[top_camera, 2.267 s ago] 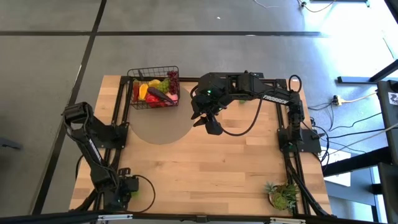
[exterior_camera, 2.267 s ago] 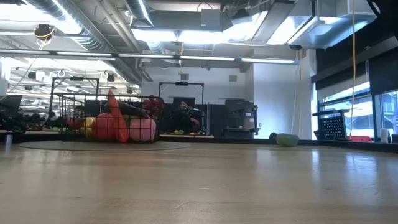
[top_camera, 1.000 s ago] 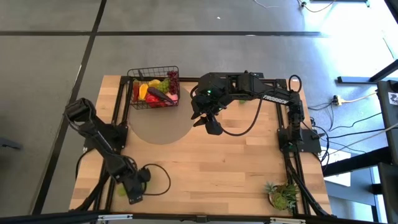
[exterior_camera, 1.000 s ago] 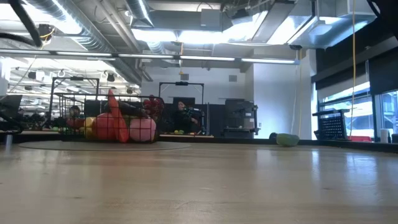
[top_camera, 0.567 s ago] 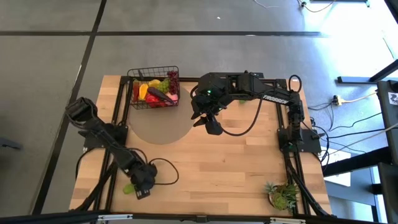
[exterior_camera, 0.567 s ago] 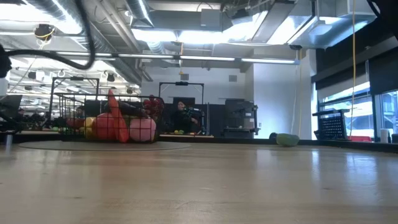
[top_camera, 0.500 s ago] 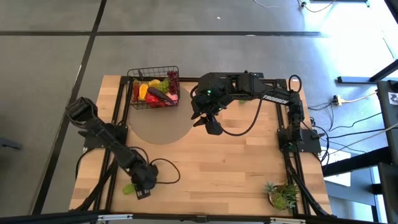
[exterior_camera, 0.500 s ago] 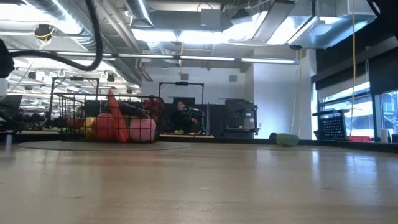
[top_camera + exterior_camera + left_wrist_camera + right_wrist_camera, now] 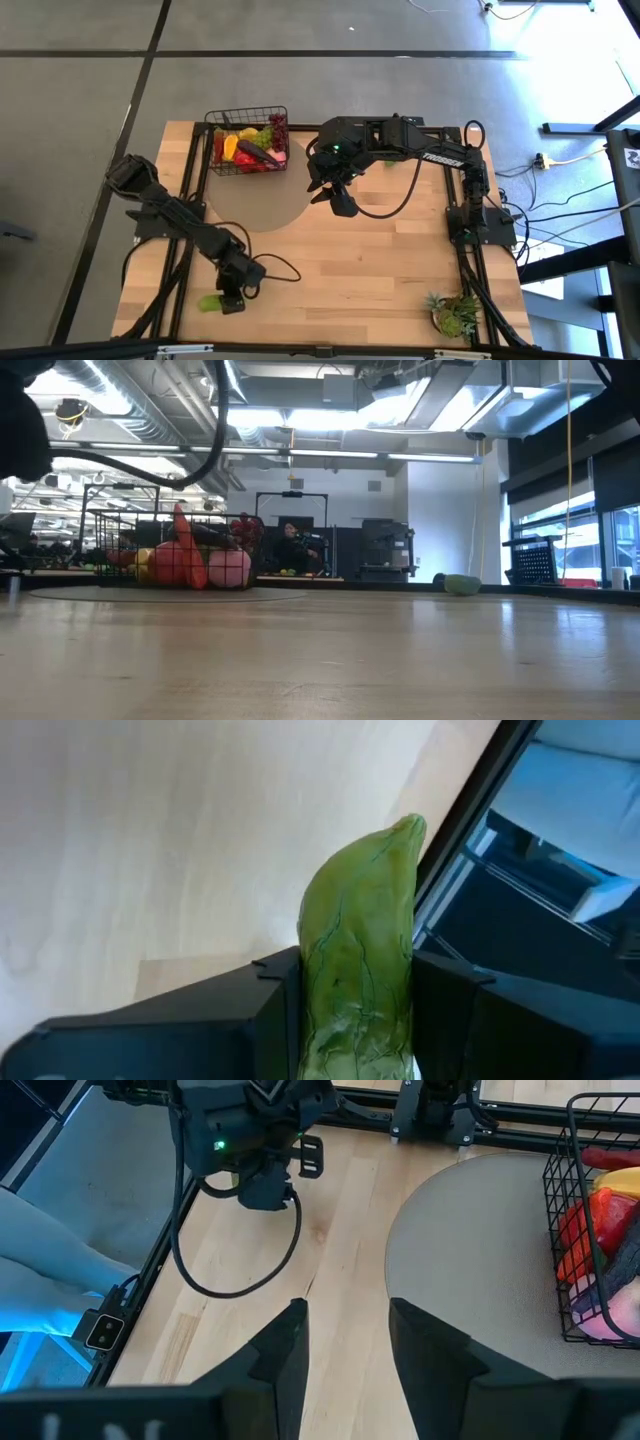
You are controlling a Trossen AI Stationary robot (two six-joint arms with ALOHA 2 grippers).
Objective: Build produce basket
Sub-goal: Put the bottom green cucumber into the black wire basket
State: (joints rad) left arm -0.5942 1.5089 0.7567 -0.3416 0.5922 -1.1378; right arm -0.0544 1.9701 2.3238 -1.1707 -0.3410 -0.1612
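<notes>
The black wire basket (image 9: 248,140) stands on a grey round mat at the table's far left, filled with toy produce; it also shows in the low view (image 9: 170,555) and the right wrist view (image 9: 600,1230). My left gripper (image 9: 225,298) is near the table's near-left corner, shut on a green cucumber (image 9: 365,890), whose free end (image 9: 208,302) points toward the table's left edge. My right gripper (image 9: 340,203) hangs open and empty above the table, to the right of the basket; its fingers show in the right wrist view (image 9: 345,1350). My left gripper pinches the cucumber between its two fingers, one on each long side (image 9: 320,990). The cucumber lies along the fingers and its pointed end (image 9: 405,830) sticks out past the fingertips. Whether it rests on the table or is lifted clear, I cannot tell.
The grey round mat (image 9: 255,205) lies under and in front of the basket. A spiky green potted plant (image 9: 455,312) stands at the near-right corner. Black frame rails (image 9: 185,200) run along the table's left and right sides. Bare wood (image 9: 370,270) lies between the arms.
My left arm has stretched out along the table's near side, and its gripper has gone toward the right edge and a little toward the far edge, now shut on the cucumber. In the low view its arm and cable have swung into the upper left.
</notes>
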